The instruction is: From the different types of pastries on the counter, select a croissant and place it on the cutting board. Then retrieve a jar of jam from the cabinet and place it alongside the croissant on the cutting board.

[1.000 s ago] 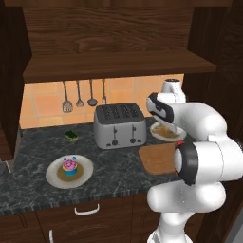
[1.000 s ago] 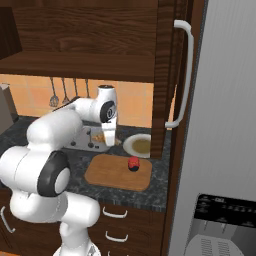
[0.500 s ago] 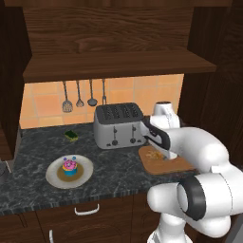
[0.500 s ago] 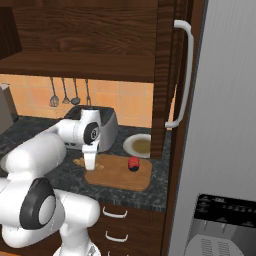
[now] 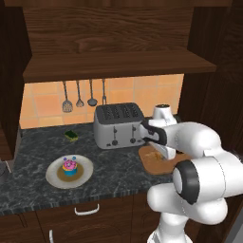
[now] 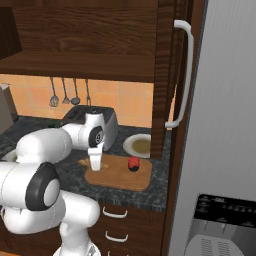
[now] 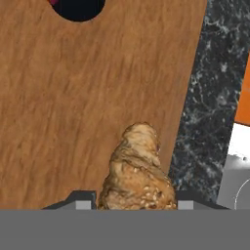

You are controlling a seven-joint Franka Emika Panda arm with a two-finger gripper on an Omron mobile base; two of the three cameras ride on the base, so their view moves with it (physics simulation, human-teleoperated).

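Right under your hand camera, the croissant (image 7: 138,171) sits between the two dark finger tips, and your end effector (image 7: 134,201) is closed on it. The pastry's near end is cut off by the bottom of that view, so you can't see its full length; its long axis runs up the frame, narrow tip pointing away from the hand toward the middle of the cutting board (image 7: 73,97). It hangs low over the board near its edge, and you can't tell whether it touches the wood.

At the top of the hand view, a dark round shape with a sliver of red is cropped off: the jar of jam (image 6: 133,163), which the right base view shows standing upright on the board, well apart from the end effector (image 6: 95,167).

From the left base view, your own arm hides most of the board (image 5: 153,161), and the croissant there is just a small tan smudge.

Further back, you have the toaster (image 5: 118,126) on the dark tabletop (image 5: 28,187), a white plate (image 6: 137,145) behind the board, and off to the left the frosted cake (image 5: 70,166) on its own plate.
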